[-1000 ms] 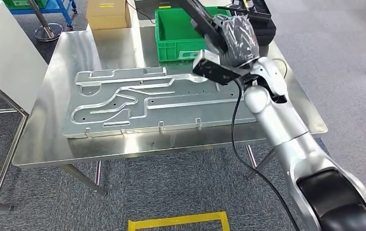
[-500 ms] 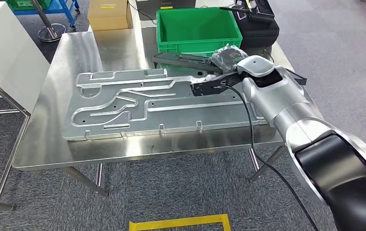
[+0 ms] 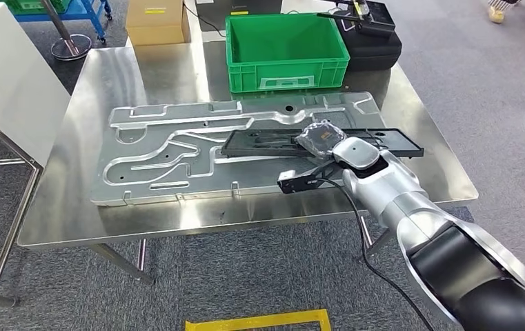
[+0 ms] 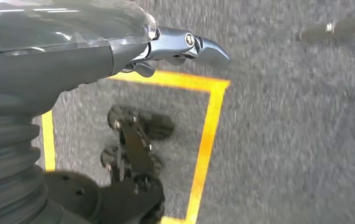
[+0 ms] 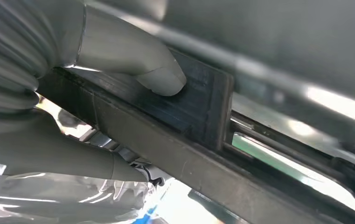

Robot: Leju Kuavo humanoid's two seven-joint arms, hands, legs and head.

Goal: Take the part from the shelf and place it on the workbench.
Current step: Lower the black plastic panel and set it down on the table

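Though the carrying looks done, the release is not: the right hand (image 3: 323,140) grips the part (image 3: 273,141), a long flat black frame, which now lies low across the worktop (image 3: 73,200). In the head view the part stretches from the middle of the worktop out toward 3 o'clock, resting on or just above the large grooved aluminium plate (image 3: 170,155); whether it bears its full weight there cannot be told. The right wrist view shows the thumb (image 5: 159,74) pressed on the part's underside with other fingers (image 5: 63,156) over its top, so the grasp is firm.

The left hand (image 4: 184,44) hangs at the robot's side over the carpet and yellow floor tape (image 4: 208,126), holding nothing, fingers loosely extended.

A green crate (image 3: 285,48) stands at 12 o'clock behind the plate, well clear of the part.

What seems left is to settle the part flat, loosen the fingers and draw the hand away without dragging it.
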